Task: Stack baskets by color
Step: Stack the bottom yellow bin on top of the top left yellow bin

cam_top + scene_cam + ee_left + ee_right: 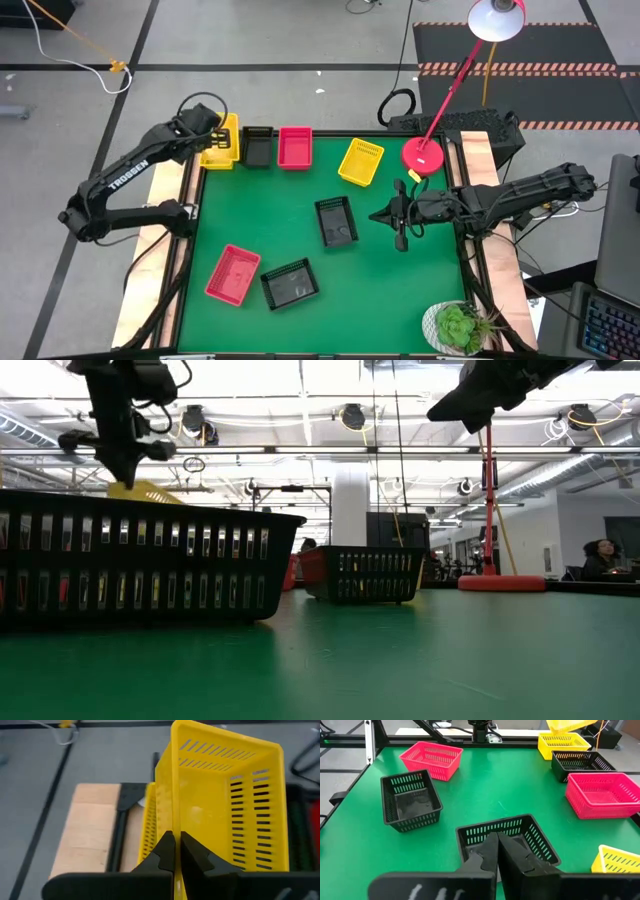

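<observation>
My left gripper (214, 136) is at the table's far left corner, shut on a yellow basket (225, 795). That basket hangs over a second yellow basket (563, 744), which stands on the mat in the corner. To its right along the far edge stand a black basket (257, 146) and a pink one (294, 147). A third yellow basket (361, 162) sits farther right. My right gripper (400, 218) hovers shut and empty, right of the middle black basket (337, 221). Near the front left sit a pink basket (232, 274) and a black one (290, 283). My left gripper pinches one wall of the yellow basket at its rim (173, 822), one finger inside and one outside. The fingers (197, 855) slant down from above. The basket is tilted and raised over the lower yellow basket (148, 820); whether the two touch I cannot tell.
A red lamp base (424, 155) stands at the far right, its arm reaching beyond the table. A potted plant (458, 326) sits at the near right corner. Wooden boards (486, 160) flank the green mat (400, 290), which is open at the right.
</observation>
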